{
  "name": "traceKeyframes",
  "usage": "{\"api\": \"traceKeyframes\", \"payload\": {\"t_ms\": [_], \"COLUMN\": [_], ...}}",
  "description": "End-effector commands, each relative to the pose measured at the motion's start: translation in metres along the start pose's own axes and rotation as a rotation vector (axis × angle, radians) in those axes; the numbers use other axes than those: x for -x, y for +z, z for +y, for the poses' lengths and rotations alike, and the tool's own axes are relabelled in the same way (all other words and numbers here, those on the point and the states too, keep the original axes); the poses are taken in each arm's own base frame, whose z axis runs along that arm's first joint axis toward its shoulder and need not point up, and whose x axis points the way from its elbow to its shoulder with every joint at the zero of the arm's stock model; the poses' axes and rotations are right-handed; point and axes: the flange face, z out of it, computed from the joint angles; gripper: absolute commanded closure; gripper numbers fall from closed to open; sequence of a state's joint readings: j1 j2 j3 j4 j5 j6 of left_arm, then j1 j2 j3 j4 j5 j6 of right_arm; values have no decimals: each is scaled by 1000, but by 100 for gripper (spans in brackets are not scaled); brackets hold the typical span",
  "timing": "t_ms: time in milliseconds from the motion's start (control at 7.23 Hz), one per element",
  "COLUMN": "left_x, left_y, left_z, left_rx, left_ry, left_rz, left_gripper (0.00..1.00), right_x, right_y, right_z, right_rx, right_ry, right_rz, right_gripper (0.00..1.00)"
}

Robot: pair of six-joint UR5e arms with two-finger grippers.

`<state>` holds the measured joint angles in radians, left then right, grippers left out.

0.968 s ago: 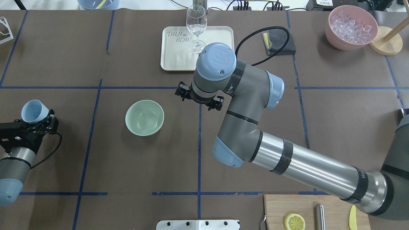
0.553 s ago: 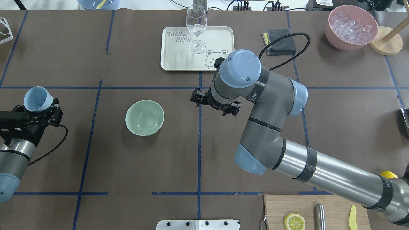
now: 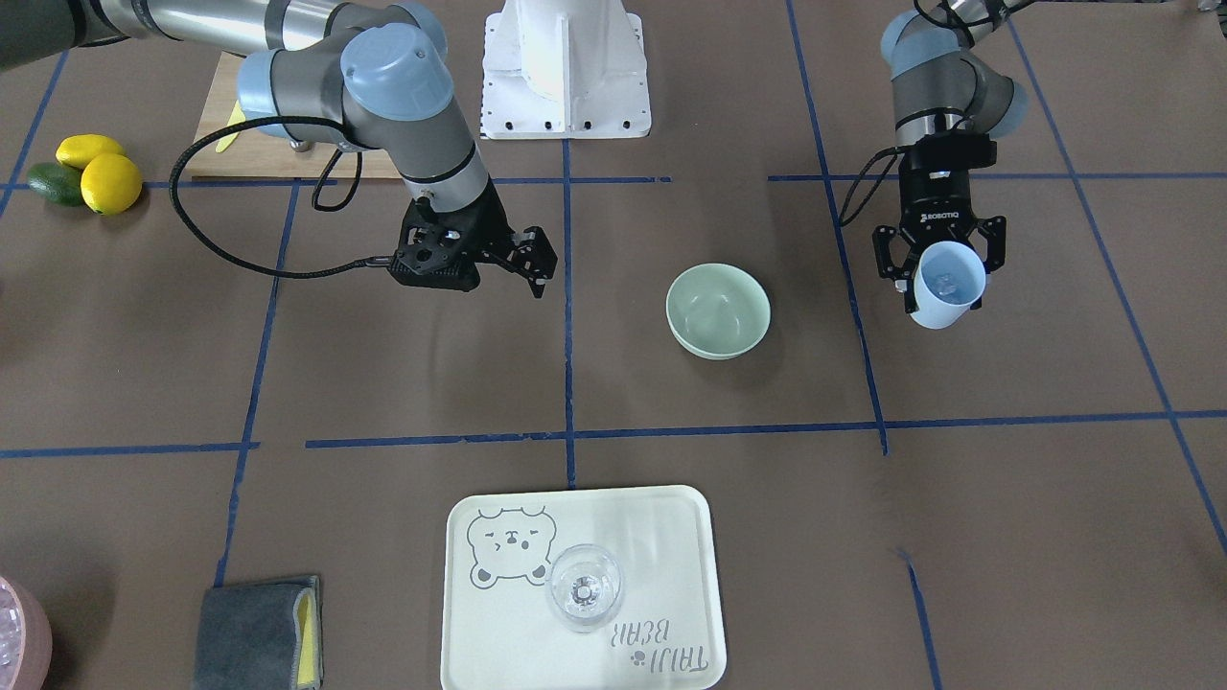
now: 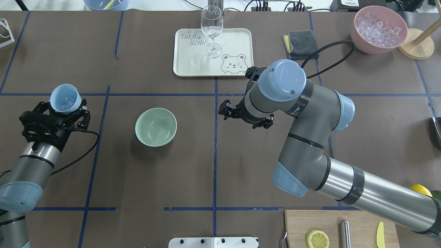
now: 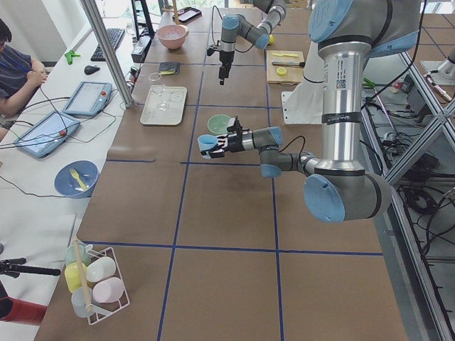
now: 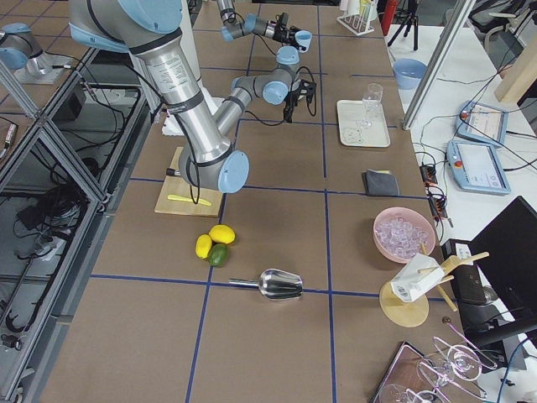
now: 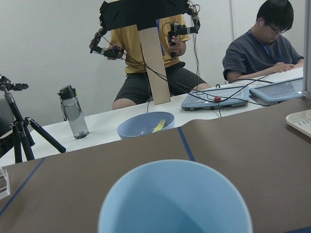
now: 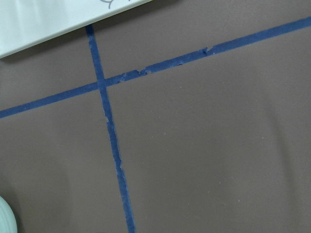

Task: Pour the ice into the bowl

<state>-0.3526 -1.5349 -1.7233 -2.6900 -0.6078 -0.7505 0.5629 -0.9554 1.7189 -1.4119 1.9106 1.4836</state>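
Note:
The pale mint-green bowl stands empty on the brown table, also in the front-facing view. My left gripper is shut on a light blue cup, held above the table to the left of the bowl and apart from it. A few clear ice cubes lie inside the cup. The cup's rim shows at the bottom of the left wrist view. My right gripper is open and empty, hovering on the bowl's other side. A sliver of the bowl shows in the right wrist view.
A cream tray with a wine glass stands behind the bowl. A grey cloth and a pink bowl of ice are at the back right. A cutting board with a lemon slice is near the front right.
My left gripper has carried the cup forward and right, toward the bowl, and its mouth now faces up. My right arm has swung right, away from the bowl.

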Motion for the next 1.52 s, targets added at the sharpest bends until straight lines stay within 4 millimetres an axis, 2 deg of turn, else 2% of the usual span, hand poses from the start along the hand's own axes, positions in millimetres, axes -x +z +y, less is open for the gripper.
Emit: {"api": "traceKeyframes", "payload": {"t_ms": [0,277,415,553,692,1107,1383], "left_x": [-36,-52,-72,-79,-88,-140,-156], "left_y": [5,10,18,22,23,25,14], "left_z": [-26,-28,-32,-35,-42,-80,-72], "left_rx": [-33,-11,23,30,22,103,105], "left_ry": [110,190,256,297,301,488,550], "left_rz": [23,9,-20,-56,-66,-128,-136], "left_gripper": [100,100,100,100,100,100,100], "right_x": [-18,-19,-18,-18,-17,-18,-28], "right_y": [-4,-5,-5,-3,-2,-1,2], "right_z": [4,6,7,8,8,8,6], "right_rx": [0,3,2,2,3,2,2], "right_ry": [-1,-4,-6,-6,-8,-7,-44], "right_rz": [-1,-3,-4,-3,-1,1,10], "right_gripper": [0,0,0,0,0,0,0]}}
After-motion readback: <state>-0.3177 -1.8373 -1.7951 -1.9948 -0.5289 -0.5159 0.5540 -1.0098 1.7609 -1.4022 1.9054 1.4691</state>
